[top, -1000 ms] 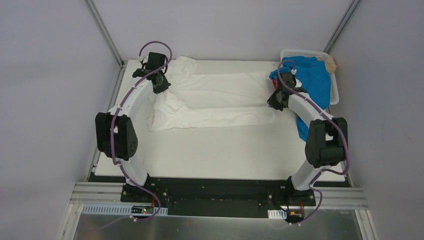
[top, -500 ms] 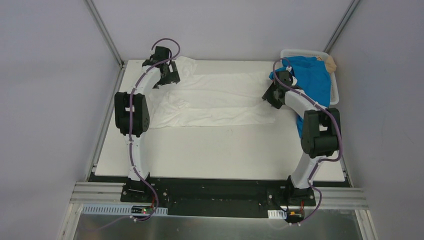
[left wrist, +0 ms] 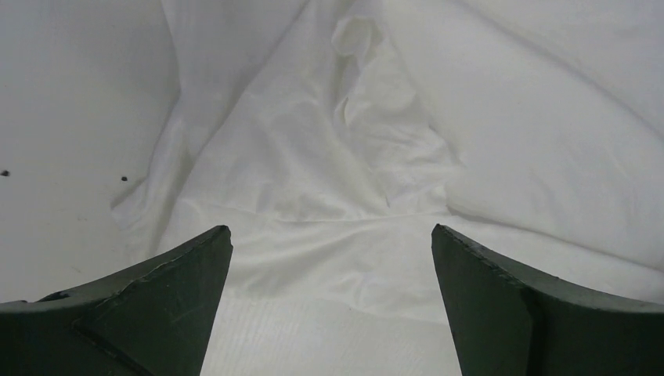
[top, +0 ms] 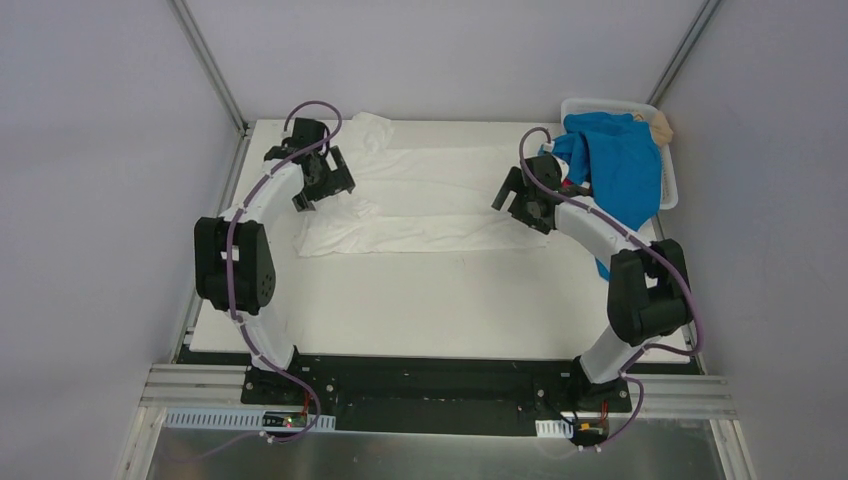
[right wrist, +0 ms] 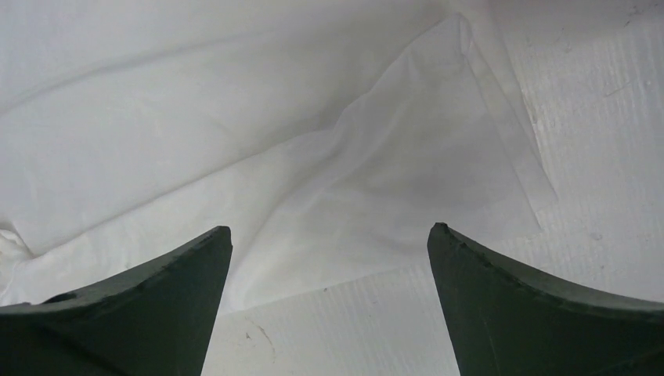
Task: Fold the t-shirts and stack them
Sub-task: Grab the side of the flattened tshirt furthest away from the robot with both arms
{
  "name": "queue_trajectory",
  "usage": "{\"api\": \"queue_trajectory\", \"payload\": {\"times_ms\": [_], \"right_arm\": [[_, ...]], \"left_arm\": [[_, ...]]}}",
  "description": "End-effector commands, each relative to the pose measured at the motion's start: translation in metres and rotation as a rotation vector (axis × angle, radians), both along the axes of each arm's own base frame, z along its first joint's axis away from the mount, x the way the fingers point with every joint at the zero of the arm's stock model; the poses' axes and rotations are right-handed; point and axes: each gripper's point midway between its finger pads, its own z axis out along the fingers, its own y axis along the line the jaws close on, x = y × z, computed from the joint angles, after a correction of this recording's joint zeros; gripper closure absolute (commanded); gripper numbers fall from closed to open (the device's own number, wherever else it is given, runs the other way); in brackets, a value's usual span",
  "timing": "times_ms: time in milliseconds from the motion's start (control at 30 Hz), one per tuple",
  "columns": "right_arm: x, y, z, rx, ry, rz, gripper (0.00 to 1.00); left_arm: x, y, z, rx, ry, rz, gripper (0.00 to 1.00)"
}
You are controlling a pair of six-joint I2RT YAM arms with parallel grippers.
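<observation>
A white t-shirt [top: 430,200] lies spread lengthwise across the far half of the table, wrinkled at its left end. My left gripper [top: 325,185] hovers open over that left end. In the left wrist view its fingers [left wrist: 180,290] stand wide apart above the bunched white t-shirt [left wrist: 329,157], holding nothing. My right gripper [top: 515,195] is open over the shirt's right end. In the right wrist view a corner of the white t-shirt [right wrist: 352,180] lies flat ahead of the right gripper [right wrist: 329,231]. A bright blue t-shirt [top: 615,160] hangs out of the basket, with a tan one [top: 660,125] behind it.
The white slotted basket [top: 600,103] stands at the table's far right corner, and the blue cloth drapes over its near side onto the table [top: 450,300]. Grey walls and metal frame posts close in the left, right and far sides.
Both grippers have opened over the white t-shirt. The right gripper has shifted left along the shirt's right end. The left gripper moved a little toward the far edge, then came back nearer.
</observation>
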Motion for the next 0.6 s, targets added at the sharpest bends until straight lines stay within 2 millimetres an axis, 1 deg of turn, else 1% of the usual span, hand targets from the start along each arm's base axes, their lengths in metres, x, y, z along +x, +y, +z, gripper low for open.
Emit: {"api": "queue_trajectory", "payload": {"times_ms": [0, 33, 67, 100, 167, 200, 233, 267, 300, 400, 467, 533, 567], "right_arm": [[0.004, 0.009, -0.026, 0.049, 0.048, 0.010, 0.01], [0.007, 0.008, -0.030, 0.037, 0.047, 0.008, 0.01], [0.010, 0.005, -0.040, 0.018, 0.060, -0.003, 0.01], [0.011, 0.003, -0.046, 0.010, 0.075, -0.012, 0.01], [0.006, 0.000, -0.056, 0.016, 0.113, -0.021, 0.01], [0.001, -0.002, -0.060, 0.019, 0.124, -0.028, 0.01], [-0.007, -0.006, -0.068, 0.013, 0.144, -0.036, 0.01], [-0.015, -0.009, -0.073, 0.012, 0.160, -0.045, 0.01], [-0.022, -0.011, -0.076, 0.017, 0.172, -0.052, 0.01], [-0.045, -0.014, -0.083, 0.032, 0.202, -0.055, 0.01], [-0.059, -0.016, -0.085, 0.044, 0.218, -0.057, 0.01], [-0.077, -0.016, -0.085, 0.063, 0.250, -0.055, 0.01], [-0.085, -0.015, -0.081, 0.080, 0.250, -0.050, 0.01]], "left_arm": [[-0.012, -0.020, -0.035, -0.153, 0.063, 0.038, 0.01], [-0.016, -0.020, -0.044, -0.158, 0.085, 0.043, 0.01], [-0.019, -0.019, -0.053, -0.154, 0.105, 0.051, 0.01], [-0.024, -0.016, -0.062, -0.146, 0.128, 0.063, 0.01], [-0.036, -0.013, -0.079, -0.142, 0.173, 0.081, 0.01], [-0.043, -0.011, -0.087, -0.145, 0.196, 0.096, 0.01], [-0.052, -0.010, -0.095, -0.151, 0.217, 0.107, 0.01], [-0.064, -0.009, -0.105, -0.158, 0.243, 0.123, 0.01], [-0.072, -0.008, -0.110, -0.162, 0.256, 0.134, 0.01], [-0.097, 0.001, -0.116, -0.143, 0.270, 0.186, 0.01], [-0.112, 0.007, -0.114, -0.117, 0.263, 0.211, 0.01], [-0.125, 0.014, -0.108, -0.097, 0.240, 0.238, 0.01], [-0.133, 0.017, -0.106, -0.087, 0.230, 0.251, 0.01]]}}
